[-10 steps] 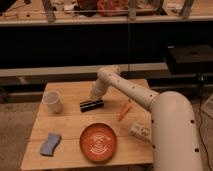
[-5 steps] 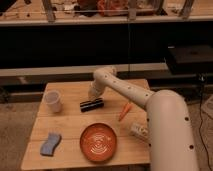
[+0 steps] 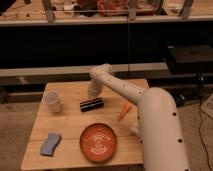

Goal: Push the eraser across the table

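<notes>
Leftward my arm (image 3: 122,90) has swung a little since a second ago, and my gripper (image 3: 93,93) hangs just behind the eraser (image 3: 92,105), which lies near the middle of the table (image 3: 70,122). Whether the gripper is wide or narrow I cannot tell. A white cup (image 3: 52,100) stands left of the eraser, its open top visible. At the front sits an orange plate (image 3: 84,143) with white swirls, a blue sponge (image 3: 50,144) to its left.
</notes>
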### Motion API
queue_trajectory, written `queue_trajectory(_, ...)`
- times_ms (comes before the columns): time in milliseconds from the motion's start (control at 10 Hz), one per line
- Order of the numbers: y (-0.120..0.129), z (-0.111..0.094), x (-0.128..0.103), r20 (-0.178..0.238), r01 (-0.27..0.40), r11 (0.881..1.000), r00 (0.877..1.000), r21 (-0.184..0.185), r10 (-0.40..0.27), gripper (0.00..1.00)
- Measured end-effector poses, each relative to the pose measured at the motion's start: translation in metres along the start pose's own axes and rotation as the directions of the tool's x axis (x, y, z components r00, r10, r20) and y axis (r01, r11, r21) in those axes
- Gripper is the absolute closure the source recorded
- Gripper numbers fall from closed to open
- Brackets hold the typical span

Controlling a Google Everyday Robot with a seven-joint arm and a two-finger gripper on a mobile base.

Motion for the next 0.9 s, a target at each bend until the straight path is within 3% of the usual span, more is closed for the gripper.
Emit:
queue_trajectory(100,-0.001,0.003,-0.002,0.005,-0.005,1.000,1.000,-0.028,0.005,0.99)
queue_trajectory(200,0.002,0.001,-0.005,0.009,0.020,1.000,1.000,-0.024,-0.019,0.99)
queue_trajectory(400,0.006,-0.005,-0.006,0.007,0.032,0.999,0.999,0.028,-0.032,0.99)
queue_trajectory(700,0.012,-0.004,-0.011,0.013,0.020,0.999,1.000,-0.028,-0.020,0.99)
queue_trajectory(900,0.015,-0.006,-0.007,0.016,0.034,0.999,0.999,-0.016,-0.034,0.99)
